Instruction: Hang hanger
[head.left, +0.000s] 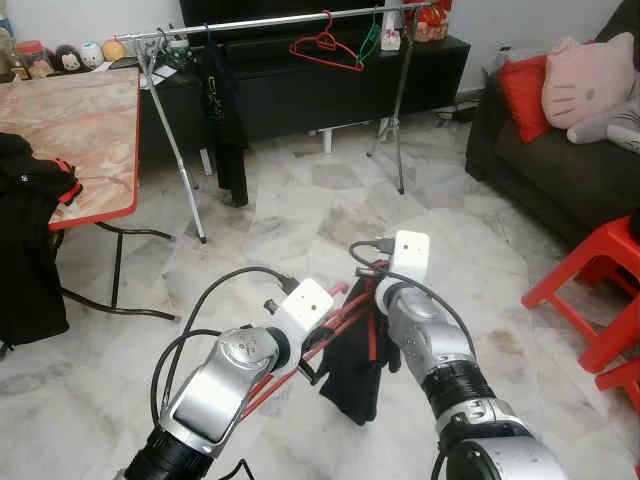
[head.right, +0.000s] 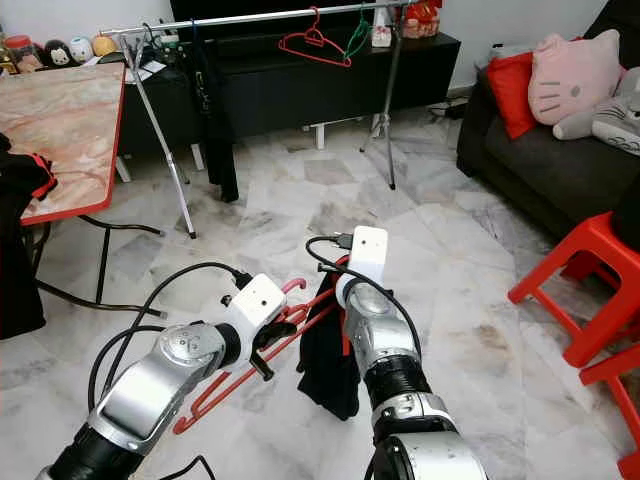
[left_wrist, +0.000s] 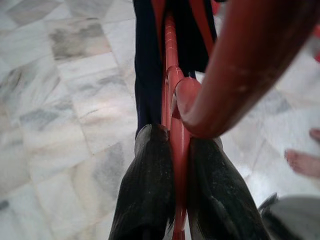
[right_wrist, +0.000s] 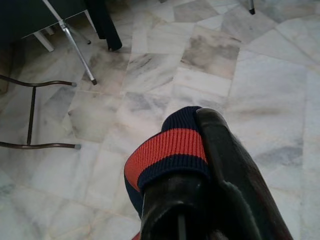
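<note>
1. Jaws: your left gripper (left_wrist: 175, 185) is clamped on the red hanger (head.right: 250, 365); your right gripper (right_wrist: 195, 165) pinches the dark, red-striped garment (head.right: 325, 360) draped on it.
2. Both are held low over the floor, well short of the rail (head.left: 290, 20).
3. Keep the hanger level while approaching, and aim its hook at bare rail beside the hung hanger (head.left: 325, 45).

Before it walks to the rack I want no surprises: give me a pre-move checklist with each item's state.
1. Left gripper shut on the red hanger: ok.
2. Right gripper pinching the dark garment by its red-striped cuff: ok.
3. Garment properly seated on the hanger: cannot tell.
4. Rail of the clothes rack has free space beside the hangers already on it: ok.
5. Marble floor toward the rack free of obstacles: ok.
</note>
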